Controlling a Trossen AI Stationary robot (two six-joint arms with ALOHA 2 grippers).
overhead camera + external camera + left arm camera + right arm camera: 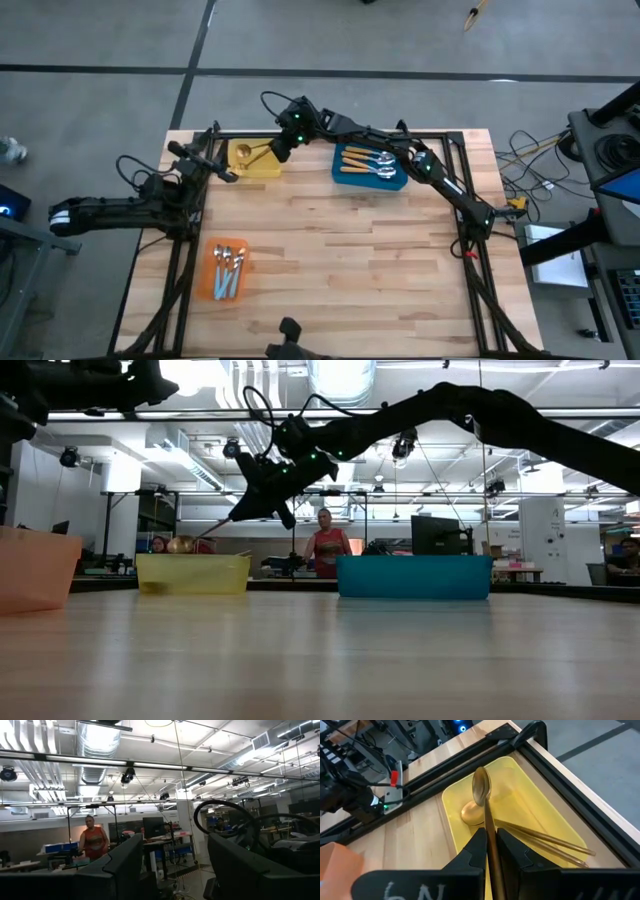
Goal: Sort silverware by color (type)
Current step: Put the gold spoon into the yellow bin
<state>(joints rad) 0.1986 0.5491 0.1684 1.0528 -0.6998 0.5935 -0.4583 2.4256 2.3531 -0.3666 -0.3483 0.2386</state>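
A gold spoon (482,795) is being pinched by the right gripper (490,852) over the yellow tray (268,170), at eleven o'clock on the table (340,260), where other gold spoons (540,840) are lying. Orange-handled spoons (366,162) are being kept in the blue tray (342,180) at one o'clock, blue-handled spoons (229,272) in the orange tray (212,292) at seven. No loose silverware is being seen on the boards, so sorting is judged nearly finished. The left gripper (170,870), at nine o'clock, is being held spread.

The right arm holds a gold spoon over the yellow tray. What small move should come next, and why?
Probably lower a little and open the jaws. The right gripper grips the gold spoon by its handle directly above the yellow tray, where other gold spoons already lie, so it looks ready to drop.
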